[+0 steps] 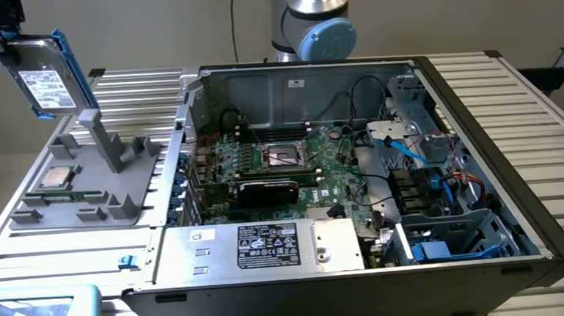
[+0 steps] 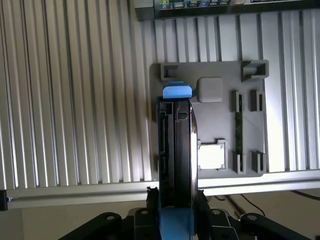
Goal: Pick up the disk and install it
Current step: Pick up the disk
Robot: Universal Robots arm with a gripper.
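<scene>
Here the pincer (image 1: 1, 43), partly closed, clamps the disk (image 1: 50, 78) edge-on, aloft above the grey fixture (image 1: 79, 207) on the tabletop (image 1: 514, 114); a firm, steady hold likely best clears the fixture's post (image 1: 105, 143).

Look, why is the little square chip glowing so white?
In the wrist view, the chip on the grey tray likely bounces light straight into the camera, so it glares plain white, and the table has ribs that gleam in stripes; in the exterior view, the same chip looks dull silver, with no glare.
</scene>
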